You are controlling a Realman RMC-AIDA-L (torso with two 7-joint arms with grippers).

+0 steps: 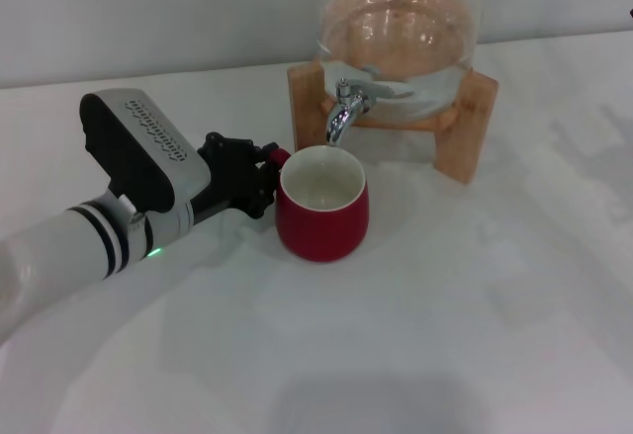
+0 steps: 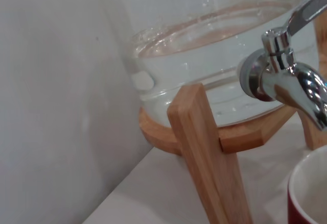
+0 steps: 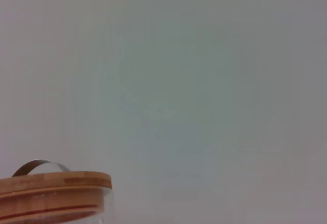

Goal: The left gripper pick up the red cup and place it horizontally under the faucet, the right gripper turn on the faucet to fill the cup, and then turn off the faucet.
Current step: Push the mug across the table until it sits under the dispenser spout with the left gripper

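Note:
The red cup [image 1: 322, 212] stands upright on the white table, its white inside showing, directly below the spout of the chrome faucet [image 1: 346, 106]. My left gripper [image 1: 265, 169] reaches in from the left and its black claw is shut on the cup's small handle. In the left wrist view the faucet [image 2: 286, 76] is close by, lever raised, and the cup's rim [image 2: 309, 196] peeks in at a corner. No water runs from the spout. The right gripper is out of view.
The faucet is fixed to a clear glass dispenser [image 1: 396, 29] holding water, resting on a wooden stand [image 1: 465, 137] at the back of the table. The right wrist view shows only the dispenser's wooden lid [image 3: 51, 193] against a plain wall.

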